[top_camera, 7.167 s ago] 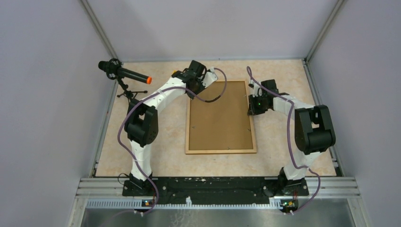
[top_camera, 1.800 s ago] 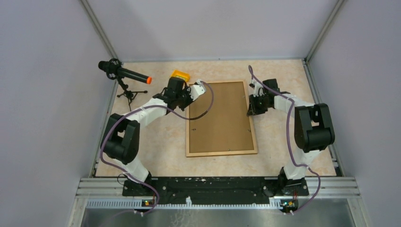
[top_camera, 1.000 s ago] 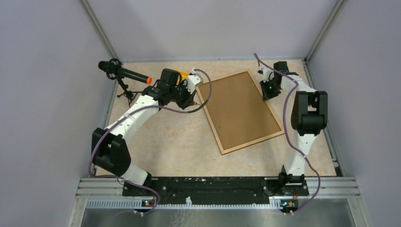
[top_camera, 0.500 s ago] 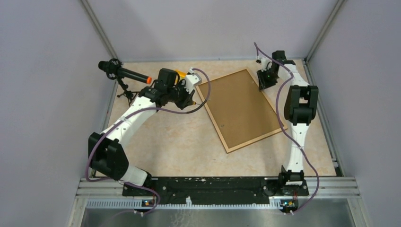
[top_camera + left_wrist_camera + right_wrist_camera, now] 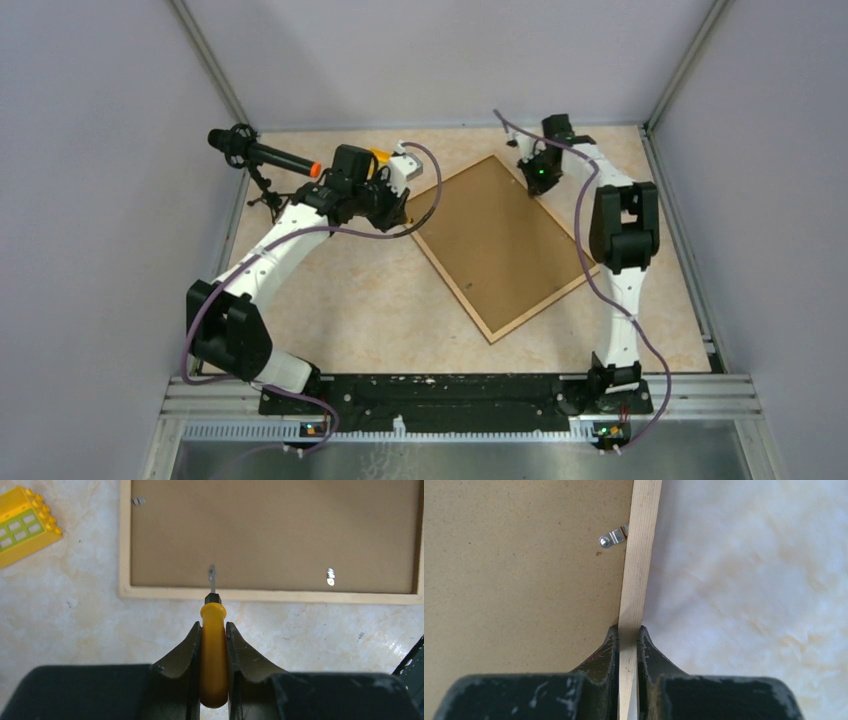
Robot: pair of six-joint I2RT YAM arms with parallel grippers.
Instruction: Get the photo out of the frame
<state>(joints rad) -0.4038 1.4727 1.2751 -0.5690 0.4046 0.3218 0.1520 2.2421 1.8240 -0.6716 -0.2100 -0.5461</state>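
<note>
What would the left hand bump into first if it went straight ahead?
The left hand holds a yellow screwdriver pointing at the frame. Going straight, its tip would probably meet the frame's brown back, just past the wooden rim. How high the tip sits is unclear.

High fixed view from the near edge, 2 wrist views close, facing down, all sharing the frame (image 5: 500, 240)
</note>
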